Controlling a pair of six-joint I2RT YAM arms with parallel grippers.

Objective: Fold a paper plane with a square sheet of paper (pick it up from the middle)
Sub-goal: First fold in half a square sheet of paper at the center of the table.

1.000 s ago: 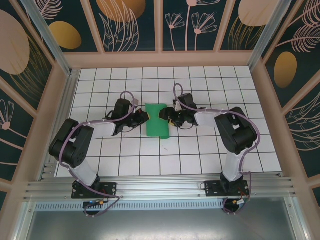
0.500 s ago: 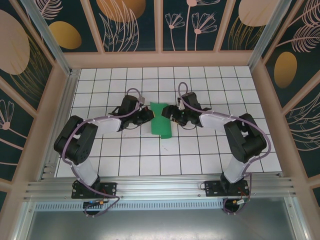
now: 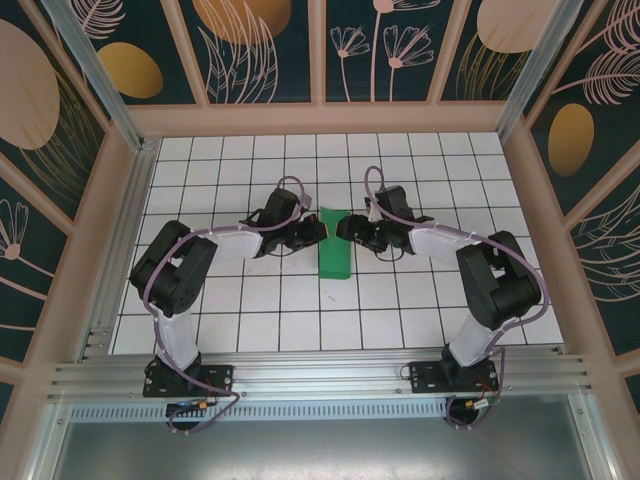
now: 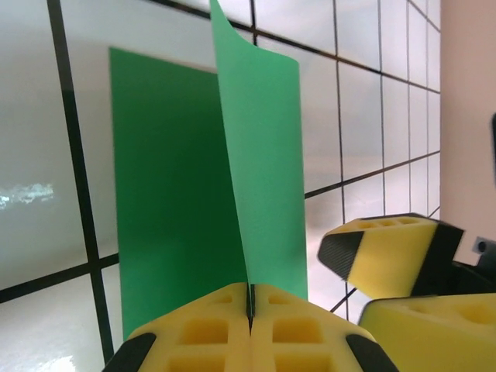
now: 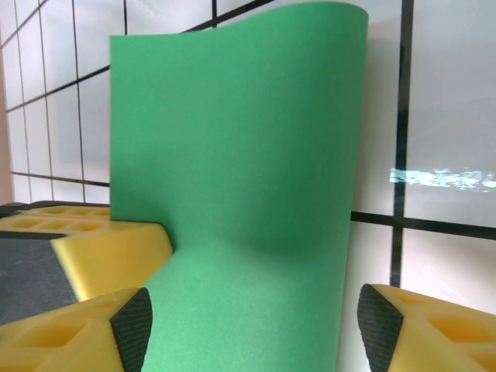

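square sheet of paper part-folded, near the middle of the table
left gripper is clamped on its raised flap; right gripper stands wide astride the other side, gripping nothing. thin, light and floppy, it probably creases easily: pinch at an edge.

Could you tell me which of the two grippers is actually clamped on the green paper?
The left gripper: its fingers are shut on a raised flap of the green paper, while the right gripper has its fingers wide apart.
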